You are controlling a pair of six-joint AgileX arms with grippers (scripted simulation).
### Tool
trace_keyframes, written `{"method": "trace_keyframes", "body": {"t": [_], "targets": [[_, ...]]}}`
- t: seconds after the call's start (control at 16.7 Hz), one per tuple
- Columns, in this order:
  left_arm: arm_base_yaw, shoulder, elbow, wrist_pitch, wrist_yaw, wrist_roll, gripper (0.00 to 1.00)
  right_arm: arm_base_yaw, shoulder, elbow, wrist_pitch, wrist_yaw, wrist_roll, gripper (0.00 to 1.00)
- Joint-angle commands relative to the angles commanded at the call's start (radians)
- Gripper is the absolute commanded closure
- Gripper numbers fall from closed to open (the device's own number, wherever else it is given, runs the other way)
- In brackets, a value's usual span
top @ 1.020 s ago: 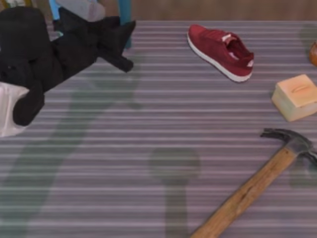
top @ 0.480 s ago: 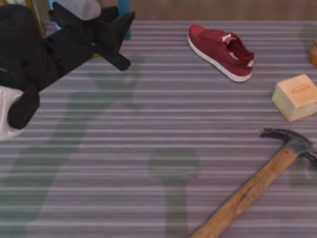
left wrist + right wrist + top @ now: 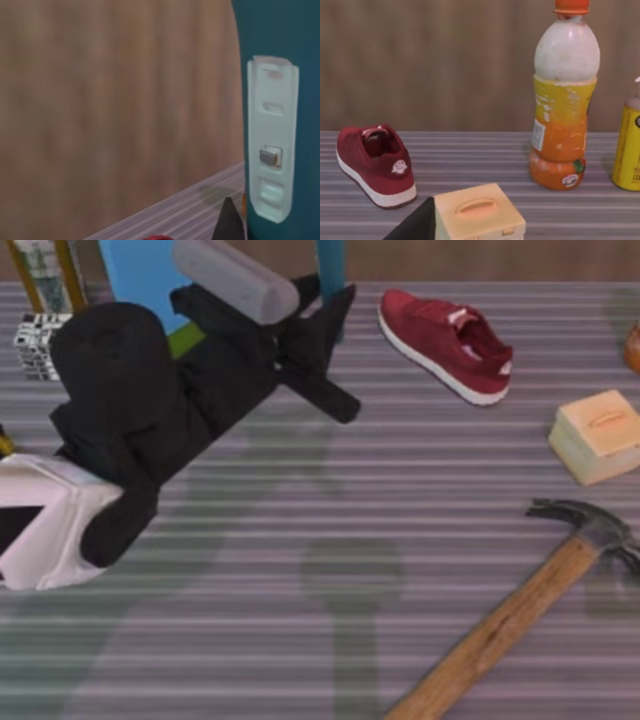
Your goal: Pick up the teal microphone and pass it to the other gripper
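The teal microphone (image 3: 331, 270) shows as a slim teal handle rising past the top view's far edge; its white head is out of view. My left gripper (image 3: 332, 338), at the far side left of centre, is shut on it and holds it off the table. The left wrist view has the handle (image 3: 300, 30) close up, with its white switch strip (image 3: 271, 140), beside one black fingertip (image 3: 229, 222). My right arm is outside the top view. Of the other gripper, only one black fingertip (image 3: 417, 225) shows in the right wrist view, next to a tan box (image 3: 480, 212).
A red shoe (image 3: 445, 343) lies at the far centre-right. The tan box (image 3: 597, 435), a hammer (image 3: 520, 605) and an orange bottle (image 3: 563, 100) are on the right, with a yellow can (image 3: 627, 145) beside the bottle. A blue object (image 3: 140, 275) and a patterned cube (image 3: 35, 340) sit far left.
My left arm has swung right and nearer the camera, carrying the microphone with it. The blue object and the cube at the far left have come into view.
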Motion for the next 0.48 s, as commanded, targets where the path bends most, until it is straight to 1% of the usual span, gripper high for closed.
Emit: {"method": "trace_keyframes", "body": {"t": [0.06,0.18,0.48], "targets": [[-0.028,-0.007,-0.008,0.013,-0.028,-0.002,1.00,0.000,0.000,0.000,0.000,0.000,0.000,0.00],[-0.053,-0.016,-0.015,0.027,-0.053,-0.003,1.00,0.000,0.000,0.000,0.000,0.000,0.000,0.00],[-0.050,-0.013,-0.013,0.025,-0.051,-0.002,1.00,0.000,0.000,0.000,0.000,0.000,0.000,0.00]]}}
